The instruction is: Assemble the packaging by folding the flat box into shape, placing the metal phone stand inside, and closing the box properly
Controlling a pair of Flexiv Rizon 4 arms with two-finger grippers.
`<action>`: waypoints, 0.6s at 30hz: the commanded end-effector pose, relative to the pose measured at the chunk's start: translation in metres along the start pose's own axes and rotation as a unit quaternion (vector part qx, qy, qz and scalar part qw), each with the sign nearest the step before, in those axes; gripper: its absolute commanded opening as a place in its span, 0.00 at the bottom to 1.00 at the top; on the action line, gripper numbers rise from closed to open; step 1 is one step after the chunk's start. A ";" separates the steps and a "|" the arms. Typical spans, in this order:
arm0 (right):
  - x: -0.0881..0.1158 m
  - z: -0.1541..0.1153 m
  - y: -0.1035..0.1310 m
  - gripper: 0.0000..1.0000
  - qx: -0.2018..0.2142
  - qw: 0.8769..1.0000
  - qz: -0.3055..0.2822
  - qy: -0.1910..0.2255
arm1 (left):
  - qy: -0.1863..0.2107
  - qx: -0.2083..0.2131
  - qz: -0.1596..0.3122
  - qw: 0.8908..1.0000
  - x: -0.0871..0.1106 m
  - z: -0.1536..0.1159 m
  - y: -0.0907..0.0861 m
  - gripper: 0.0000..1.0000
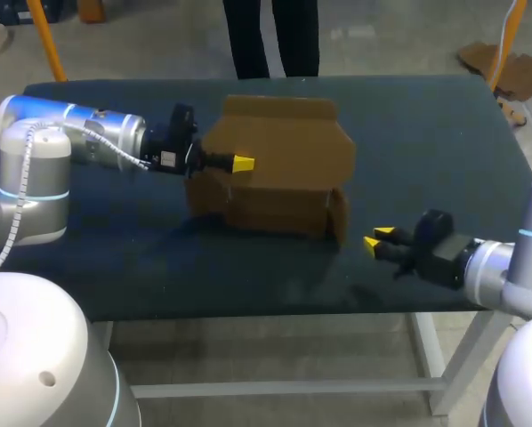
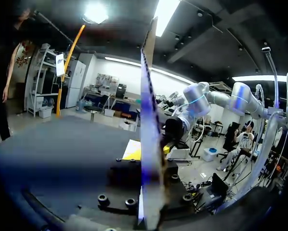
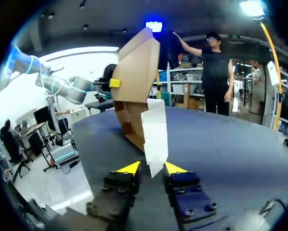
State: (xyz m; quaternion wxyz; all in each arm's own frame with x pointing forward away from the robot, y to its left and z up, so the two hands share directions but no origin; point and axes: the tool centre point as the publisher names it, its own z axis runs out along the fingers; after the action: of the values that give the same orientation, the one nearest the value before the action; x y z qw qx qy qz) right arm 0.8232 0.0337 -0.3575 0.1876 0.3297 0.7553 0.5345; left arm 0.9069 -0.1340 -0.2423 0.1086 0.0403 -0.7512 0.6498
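right wrist view puts your right claw (image 3: 152, 168) nearest: its two yellow wedge tips stand a little apart and grip nothing. the pointed end of a thin, pale flap (image 3: 155, 137) hangs just between and ahead of them, and you cannot tell if it brushes either tip. behind the flap the box (image 3: 134, 82) rises mid-table, brown matte cardboard, half folded, its flat panels tilted over the dark, dull table (image 3: 221, 144). farther on, your left claw (image 3: 114, 83) pinches the box's upper panel. from the left wrist that panel runs edge-on between the fingers, a yellow tip (image 2: 132, 150) flat against one face.
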 end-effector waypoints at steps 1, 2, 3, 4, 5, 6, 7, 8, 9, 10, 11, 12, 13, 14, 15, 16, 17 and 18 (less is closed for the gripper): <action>0.004 0.011 -0.002 0.34 0.002 1.000 -0.003 0.005 | 0.001 0.000 0.000 1.000 -0.001 0.000 0.004 0.00; 0.006 0.014 -0.003 0.34 0.003 1.000 -0.005 0.008 | 0.001 0.000 0.000 1.000 -0.001 0.000 0.004 0.00; 0.007 0.016 -0.003 0.34 0.003 1.000 -0.008 0.011 | 0.001 0.000 0.000 1.000 -0.001 0.000 0.004 0.00; 0.009 0.018 -0.003 0.34 0.003 1.000 -0.011 0.013 | 0.001 0.000 0.000 1.000 -0.001 0.000 0.004 0.00; 0.011 0.020 -0.003 0.34 0.002 1.000 -0.013 0.014 | 0.001 0.000 0.000 1.000 -0.001 0.000 0.004 0.00; 0.012 0.022 -0.003 0.35 0.001 1.000 -0.015 0.016 | 0.001 0.000 0.000 1.000 -0.001 0.000 0.004 0.00; 0.013 0.024 -0.003 0.35 0.001 1.000 -0.017 0.017 | 0.001 0.000 0.000 1.000 -0.001 0.000 0.004 0.00; 0.013 0.026 -0.003 0.35 0.000 1.000 -0.019 0.019 | 0.001 0.000 0.000 1.000 -0.001 0.000 0.004 0.00; 0.014 0.027 -0.002 0.35 -0.002 1.000 -0.020 0.021 | 0.001 0.000 0.000 1.000 -0.001 0.000 0.004 0.00; 0.014 0.029 -0.002 0.35 -0.002 1.000 -0.021 0.021 | 0.001 0.000 0.000 1.000 -0.001 0.000 0.004 0.00; 0.014 0.031 -0.001 0.35 -0.002 1.000 -0.023 0.019 | 0.001 0.000 0.000 1.000 -0.001 0.000 0.004 0.00; 0.014 0.032 -0.001 0.35 -0.002 1.000 -0.024 0.019 | 0.001 0.000 0.000 1.000 -0.001 0.000 0.004 0.00; 0.014 0.034 -0.001 0.35 -0.002 1.000 -0.025 0.018 | 0.001 0.000 0.000 1.000 -0.001 0.000 0.004 0.00; 0.014 0.035 -0.001 0.36 -0.002 1.000 -0.026 0.018 | 0.001 0.000 0.000 1.000 -0.001 0.000 0.004 0.00; 0.014 0.036 0.000 0.36 -0.003 0.999 -0.026 0.018 | 0.001 0.000 0.000 1.000 -0.001 0.000 0.004 0.00; 0.014 0.037 0.000 0.36 -0.002 0.999 -0.026 0.019 | 0.001 0.000 0.000 1.000 -0.001 0.000 0.004 0.00; 0.014 0.039 0.000 0.36 -0.002 0.999 -0.026 0.021 | 0.001 0.000 0.000 1.000 -0.001 0.000 0.004 0.00; 0.015 0.041 0.001 0.36 -0.002 0.999 -0.026 0.023 | 0.001 0.000 0.000 1.000 -0.001 0.000 0.004 0.00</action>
State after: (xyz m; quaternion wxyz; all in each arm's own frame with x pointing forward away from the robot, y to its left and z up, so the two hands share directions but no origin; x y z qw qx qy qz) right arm 0.8347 0.0654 -0.3668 0.1833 0.2968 0.7664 0.5395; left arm 0.9068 -0.1338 -0.2426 0.1087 0.0404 -0.7510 0.6501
